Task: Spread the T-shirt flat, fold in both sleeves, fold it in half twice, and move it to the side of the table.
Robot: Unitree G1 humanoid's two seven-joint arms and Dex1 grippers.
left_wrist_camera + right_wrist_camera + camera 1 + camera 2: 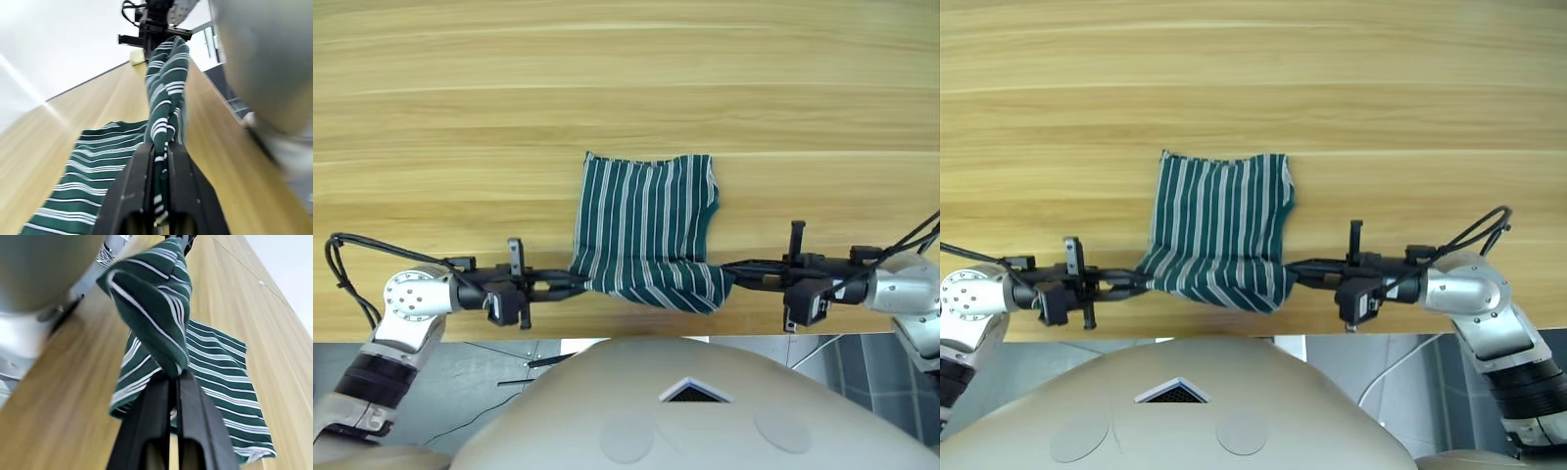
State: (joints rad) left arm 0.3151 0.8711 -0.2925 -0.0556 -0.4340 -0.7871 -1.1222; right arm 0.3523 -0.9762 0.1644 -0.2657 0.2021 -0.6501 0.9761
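Observation:
A green T-shirt with white stripes (646, 230) lies folded on the wooden table (607, 88), its near edge lifted off the surface. My left gripper (578, 284) is shut on the near left corner of the T-shirt (164, 122). My right gripper (729, 275) is shut on the near right corner of the T-shirt (156, 298). The cloth hangs in a band between the two grippers just above the table's front edge, while the far part rests flat on the wood.
Bare wood stretches away behind and on both sides of the shirt. The table's front edge (431, 338) runs just below both arms. Beyond it lies a grey floor (499, 367) with a cable.

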